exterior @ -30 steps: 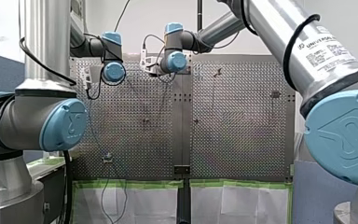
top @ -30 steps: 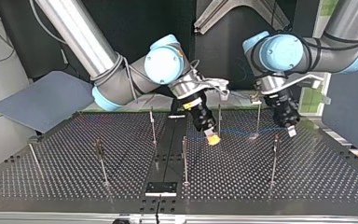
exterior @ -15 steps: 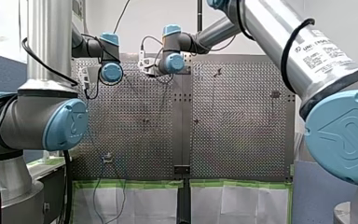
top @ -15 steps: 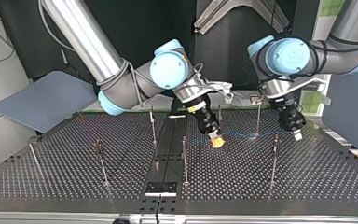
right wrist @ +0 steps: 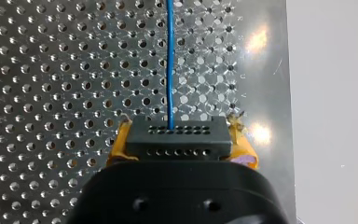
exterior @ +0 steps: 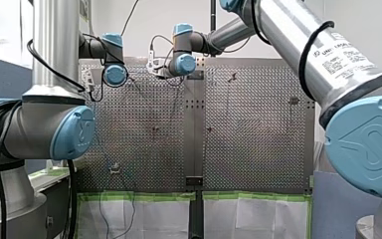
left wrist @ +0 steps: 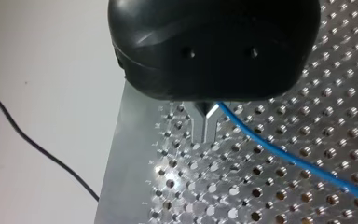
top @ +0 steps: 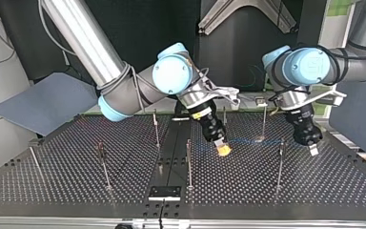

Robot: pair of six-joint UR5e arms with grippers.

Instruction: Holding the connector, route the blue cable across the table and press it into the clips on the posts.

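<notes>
The perforated table (top: 76,186) fills the top view, with thin upright posts (top: 189,162) standing well apart across it; the clips at their tops are too small for me to read. My right gripper (top: 223,150) hangs low near the table's middle, and its yellow pads are closed on the two ends of the black connector (right wrist: 175,136), which sits square between them. My left gripper (left wrist: 206,126) hovers toward the top view's right, near the table's edge, its metal fingers brought together at the tip with the blue cable (right wrist: 169,60) pinched where it leaves them. The cable comes straight out of the connector's face and runs as one low span over the holes between my two grippers, passing near a post; I cannot tell whether it sits in any clip. I judge it light, thin and limp, so it should sag or whip wherever it is unsupported, and it may slide through smooth metal fingers. The rigid connector is the sound place to hold, with a second pinch on the cable just beside each clip when pressing down.
</notes>
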